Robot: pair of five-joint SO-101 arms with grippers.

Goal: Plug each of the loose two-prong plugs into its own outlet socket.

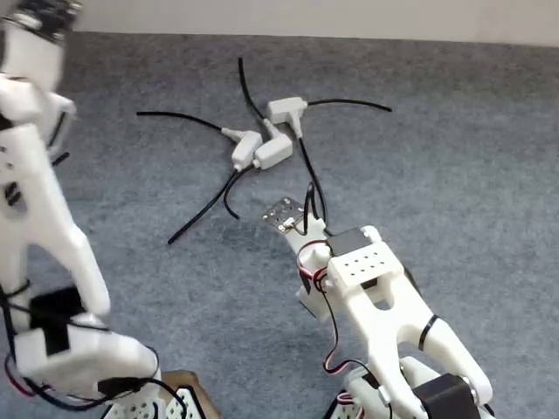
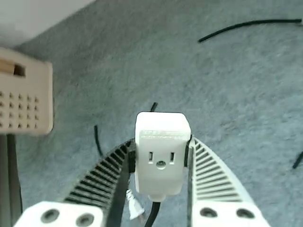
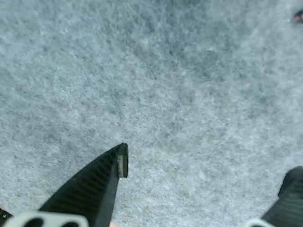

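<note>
Up off the grey carpet (image 1: 454,175), the left gripper (image 2: 161,144) is clamping a white socket (image 2: 162,127) by its two sides, ribbed fingers (image 2: 208,165) pressing in on it. The slot face is pointing back at the wrist camera and the socket's black cord (image 2: 152,215) is hanging out below, between the fingers. A pale perforated block (image 2: 26,101) is showing off to one side; cannot tell what it belongs to.

Right gripper (image 3: 208,168) is hanging spread wide over bare carpet, black fingers (image 3: 102,189) gripping nothing.

Mid-carpet in the high view, three white pieces are lying in a loose cluster: a first pair touching a second pair, and a third pair just beyond them. Loose black cords (image 1: 201,209) are trailing off several ways. Too small to tell plugs from sockets. The low arm (image 1: 384,297) at the near edge is sitting with its tip near this cluster; judging it to be the right one, since its wrist view is showing carpet close up.

Step in hand, as I am reading it: one socket is secured and presented, and its plug is not yet picked up. The three pairs in the cluster look mated already.

Next move is calling for the right gripper to take the loose plug lying under the left gripper by its body, leaving the prongs free. It then needs to line both prongs up with the two slots and push straight in while the left arm braces the socket
</note>
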